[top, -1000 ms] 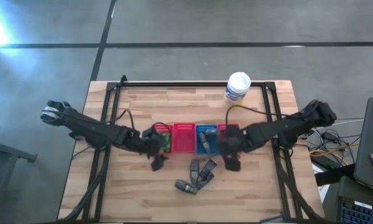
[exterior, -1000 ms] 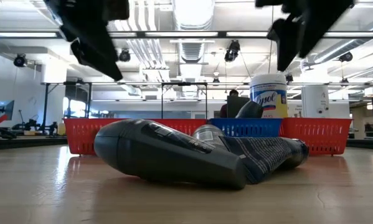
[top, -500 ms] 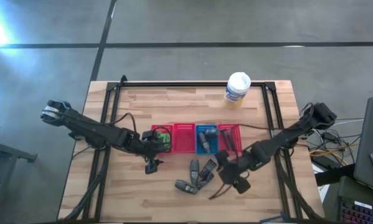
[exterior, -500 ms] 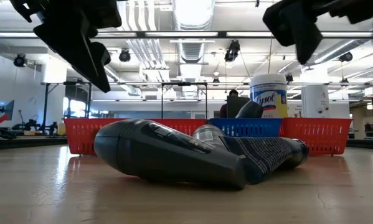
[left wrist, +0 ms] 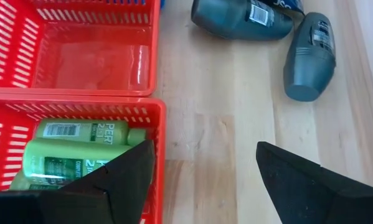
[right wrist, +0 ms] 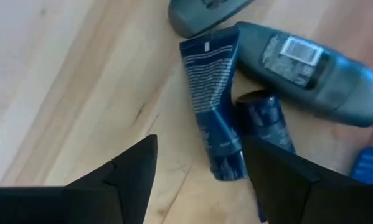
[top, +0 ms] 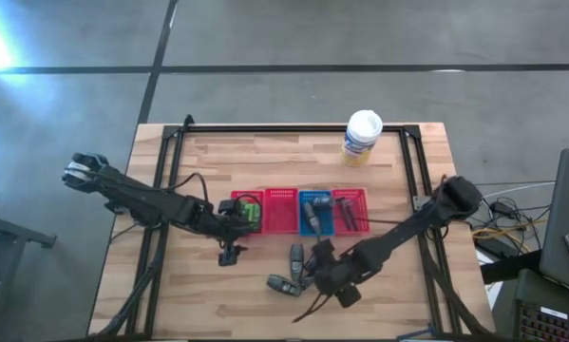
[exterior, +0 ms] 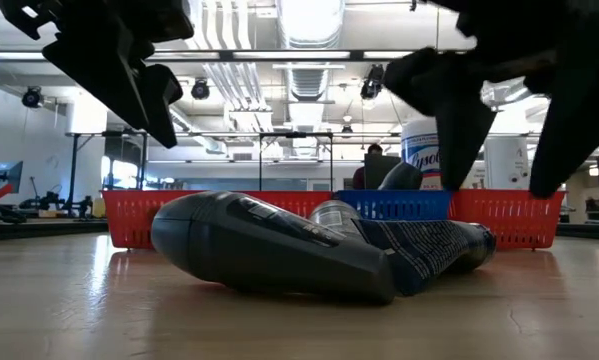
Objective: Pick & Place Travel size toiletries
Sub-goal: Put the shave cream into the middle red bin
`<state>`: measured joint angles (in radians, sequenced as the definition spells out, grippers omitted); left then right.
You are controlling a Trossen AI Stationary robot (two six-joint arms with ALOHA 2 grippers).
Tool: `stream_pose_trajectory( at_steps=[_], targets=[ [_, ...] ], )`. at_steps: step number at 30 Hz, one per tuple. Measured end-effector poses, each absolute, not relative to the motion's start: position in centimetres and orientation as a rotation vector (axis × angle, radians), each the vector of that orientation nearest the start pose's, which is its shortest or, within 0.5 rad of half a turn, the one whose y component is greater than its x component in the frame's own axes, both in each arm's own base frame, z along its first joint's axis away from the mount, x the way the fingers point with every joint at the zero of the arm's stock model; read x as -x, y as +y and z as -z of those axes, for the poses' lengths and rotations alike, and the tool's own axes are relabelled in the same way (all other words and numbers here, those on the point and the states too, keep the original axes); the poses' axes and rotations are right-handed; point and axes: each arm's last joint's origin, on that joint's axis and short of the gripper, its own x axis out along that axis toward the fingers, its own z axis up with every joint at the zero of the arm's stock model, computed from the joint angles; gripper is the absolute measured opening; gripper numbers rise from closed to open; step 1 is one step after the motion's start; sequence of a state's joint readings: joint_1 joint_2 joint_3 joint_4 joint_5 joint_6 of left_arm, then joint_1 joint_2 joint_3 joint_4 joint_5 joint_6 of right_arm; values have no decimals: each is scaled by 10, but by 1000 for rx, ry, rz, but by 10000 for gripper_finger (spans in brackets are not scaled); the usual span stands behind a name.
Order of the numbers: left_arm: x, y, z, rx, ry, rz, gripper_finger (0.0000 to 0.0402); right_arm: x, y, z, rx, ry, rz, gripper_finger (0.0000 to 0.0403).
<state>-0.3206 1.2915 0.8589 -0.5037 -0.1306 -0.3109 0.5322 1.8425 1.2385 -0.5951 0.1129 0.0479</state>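
Visibly: two green bottles (left wrist: pixel 80 149), three red baskets (left wrist: pixel 155 134).

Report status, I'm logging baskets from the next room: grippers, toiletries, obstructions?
Left gripper open beside red mesh basket, empty. Right gripper open over dark blue tube, nothing held. Grey oval bottles loose on wooden table. No obstruction seen.

Bare wood lies around the toiletry heap (top: pixel 298 269); the basket row (top: pixel 300 210) blocks behind.
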Motion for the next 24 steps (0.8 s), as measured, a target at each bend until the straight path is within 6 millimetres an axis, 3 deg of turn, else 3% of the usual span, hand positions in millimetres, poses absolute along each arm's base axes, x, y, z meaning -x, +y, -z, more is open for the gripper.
stream_pose_trajectory(
  at_steps=[7,15,24],
  targets=[
    [-240,-77,-231,77,929,39,287,-326,187,-161,371,1173,-313,214],
    [-240,-77,-231,76,927,42,287,-343,195,-163,450,1121,-353,202],
    [-240,-77,-231,76,925,42,287,-345,190,-139,436,1191,-368,175]
  ],
)
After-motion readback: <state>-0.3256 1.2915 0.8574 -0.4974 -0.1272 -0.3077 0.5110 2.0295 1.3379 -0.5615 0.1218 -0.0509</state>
